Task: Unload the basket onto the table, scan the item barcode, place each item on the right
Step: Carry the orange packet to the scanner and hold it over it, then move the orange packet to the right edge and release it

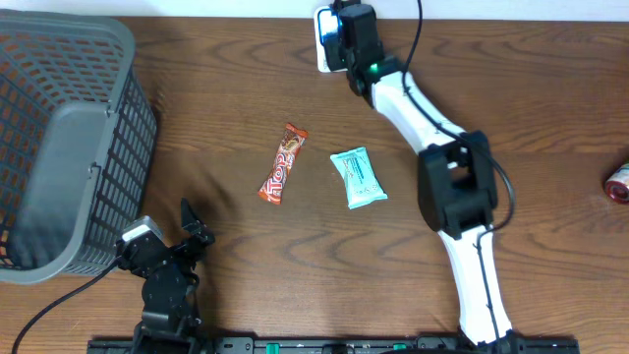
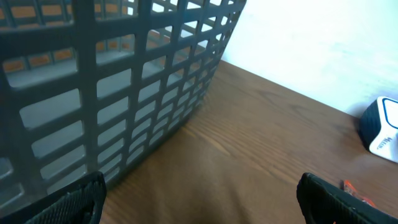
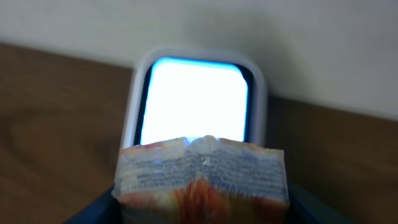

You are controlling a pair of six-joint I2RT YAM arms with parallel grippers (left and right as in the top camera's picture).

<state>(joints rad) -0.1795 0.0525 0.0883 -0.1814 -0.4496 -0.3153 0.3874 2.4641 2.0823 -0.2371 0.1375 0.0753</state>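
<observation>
My right gripper (image 3: 202, 211) is shut on an orange-and-clear snack packet (image 3: 202, 174), whose printed end points at the scanner's lit window. The white scanner (image 3: 194, 99) stands just beyond the packet, glowing bright. From overhead, the right gripper (image 1: 346, 39) hovers over the scanner (image 1: 323, 39) at the table's far edge and hides the packet. The left gripper (image 1: 192, 231) rests open at the front left beside the basket. Between its fingers (image 2: 68, 202) there is only bare wood.
A grey mesh basket (image 1: 59, 147) fills the left side of the table. A red-orange candy bar (image 1: 283, 163) and a teal packet (image 1: 358, 177) lie mid-table. A red round item (image 1: 619, 184) sits at the right edge.
</observation>
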